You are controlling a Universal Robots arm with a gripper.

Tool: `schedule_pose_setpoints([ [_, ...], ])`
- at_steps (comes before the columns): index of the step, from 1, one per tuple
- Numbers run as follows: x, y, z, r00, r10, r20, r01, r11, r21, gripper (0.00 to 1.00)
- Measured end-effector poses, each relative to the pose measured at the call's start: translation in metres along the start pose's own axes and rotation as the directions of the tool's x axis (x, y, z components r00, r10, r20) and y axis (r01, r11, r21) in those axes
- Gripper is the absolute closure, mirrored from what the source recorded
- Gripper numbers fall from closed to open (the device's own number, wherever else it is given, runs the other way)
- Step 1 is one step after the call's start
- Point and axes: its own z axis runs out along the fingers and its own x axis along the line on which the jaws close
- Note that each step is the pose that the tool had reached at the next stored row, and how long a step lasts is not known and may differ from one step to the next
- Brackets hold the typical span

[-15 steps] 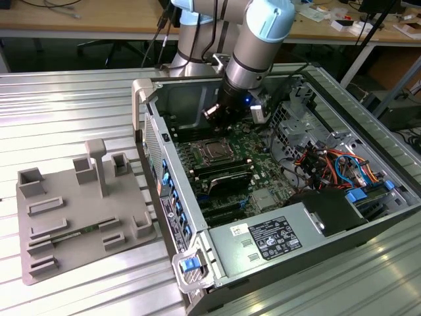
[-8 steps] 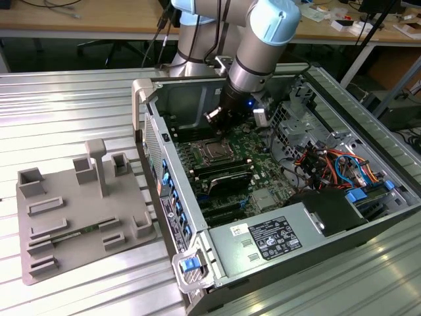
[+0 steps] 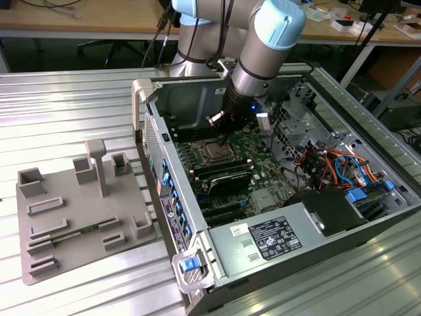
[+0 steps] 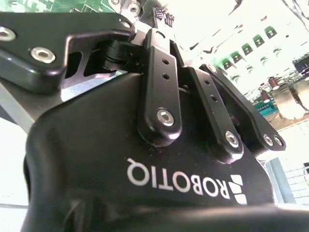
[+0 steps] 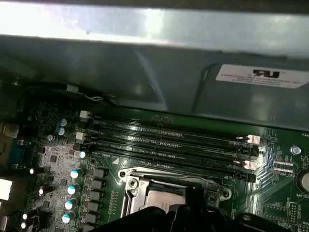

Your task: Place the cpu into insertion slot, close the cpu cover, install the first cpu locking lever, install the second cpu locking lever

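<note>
My gripper (image 3: 224, 135) reaches down into the open computer case, just above the insertion slot (image 3: 214, 153) on the green board. In the first wrist view the cpu (image 5: 161, 198) shows its silvery top inside the slot. The cpu cover (image 5: 131, 180), a silvery frame, lies flat around it. The gripper's black body (image 5: 193, 215) hangs over the near part of the slot and hides that side. The second wrist view shows the gripper's black housing and linkages close up.
Long black memory slots (image 5: 169, 140) run beside the socket, with the case's grey wall (image 5: 145, 63) behind them. A grey fixture plate (image 3: 79, 210) lies on the ribbed table at the exterior view's left. A power supply (image 3: 270, 240) and coloured cables (image 3: 329, 164) crowd the case's other side.
</note>
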Motion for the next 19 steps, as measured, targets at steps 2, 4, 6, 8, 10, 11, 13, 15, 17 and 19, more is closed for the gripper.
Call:
schedule_pose_setpoints([
  [2, 0.0002, -0.0014, -0.0001, 1.0000, 0.000, 0.0001, 0.000, 1.0000, -0.0003, 0.89],
  [4, 0.0003, -0.0044, -0.0004, 1.0000, 0.000, 0.0000, 0.000, 1.0000, -0.0008, 0.89],
  [6, 0.0003, -0.0068, -0.0008, 1.0000, 0.000, 0.0000, 0.000, 1.0000, -0.0008, 0.89],
  [8, 0.0006, -0.0072, -0.0056, 1.0000, 0.000, 0.0000, 0.000, 1.0000, -0.0007, 0.89],
  [10, 0.0007, -0.0067, -0.0116, 1.0000, 0.000, -0.0001, 0.000, 1.0000, -0.0007, 0.89],
  [11, 0.0008, -0.0064, -0.0134, 1.0000, 0.000, -0.0001, 0.000, 1.0000, -0.0007, 0.89],
  [13, 0.0008, -0.0062, -0.0158, 1.0000, 0.000, 0.0000, 0.000, 1.0000, -0.0008, 0.89],
  [15, 0.0009, -0.0058, -0.0201, 1.0000, 0.000, 0.0000, 0.000, 1.0000, -0.0008, 0.89],
  [17, 0.0010, -0.0055, -0.0231, 1.0000, 0.000, 0.0000, 0.000, 1.0000, -0.0009, 0.89],
  [19, 0.0010, -0.0054, -0.0240, 1.0000, 0.000, 0.0000, 0.000, 1.0000, -0.0008, 0.89],
])
